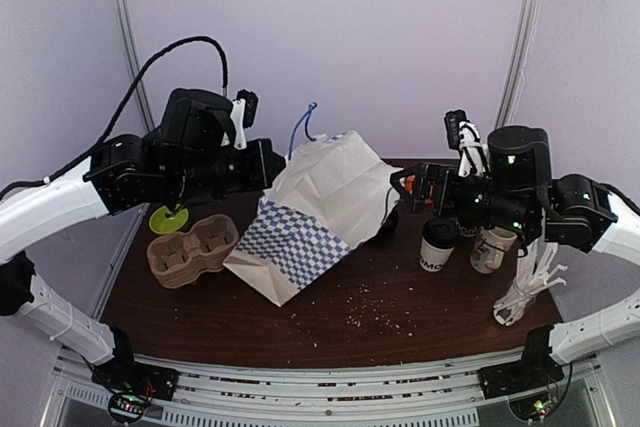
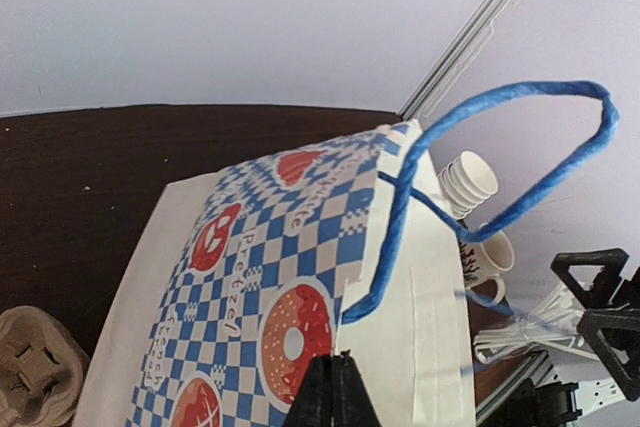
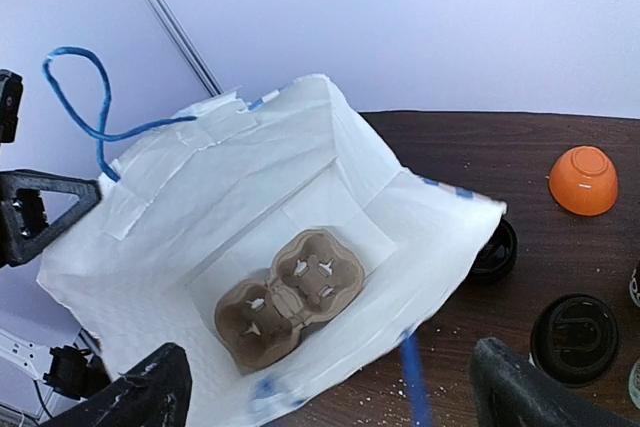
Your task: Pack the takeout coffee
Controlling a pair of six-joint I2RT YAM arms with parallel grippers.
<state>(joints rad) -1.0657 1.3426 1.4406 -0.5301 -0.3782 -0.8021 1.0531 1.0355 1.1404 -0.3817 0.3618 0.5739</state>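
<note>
The takeout coffee [image 1: 437, 245] is standing upright at four o'clock of the paper bag [image 1: 320, 202], likely light and crushable, best taken mid-wall below the lid [image 1: 439, 230], while the right gripper [image 3: 335, 397] is gaping wide, empty, and the left gripper [image 2: 335, 387] is pinching the bag's rim.

Dark wooden table [image 1: 400, 332] with a checked paper bag [image 1: 310, 217] lying at centre and a cardboard cup carrier [image 1: 192, 249] beside it at left. The takeout coffee [image 1: 437, 245] stands upright at right. Crumbs [image 1: 365, 297] are scattered in front of the bag.

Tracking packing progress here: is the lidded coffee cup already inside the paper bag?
No, the takeout coffee stands on the table to the right of the paper bag, outside it.
</note>
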